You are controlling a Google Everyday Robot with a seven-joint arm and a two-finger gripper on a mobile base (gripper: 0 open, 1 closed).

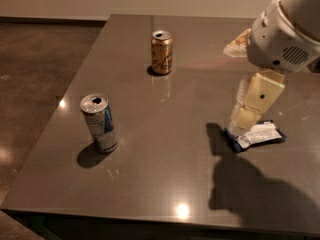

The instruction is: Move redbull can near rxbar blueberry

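On the table's (165,184) left front, the redbull can (99,123) stands upright, not yet grasped.
Well to the right of that can, the gripper (246,120) hangs just over the rxbar blueberry (257,135); it is parted wide. The reach should probably travel left, come in level and take the can mid-body so it doesn't tip. A gold can (162,52) stands well behind the redbull can, off that path.

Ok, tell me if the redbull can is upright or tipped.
Upright: the redbull can stands on its base, top up. The gripper hangs by the rxbar blueberry.
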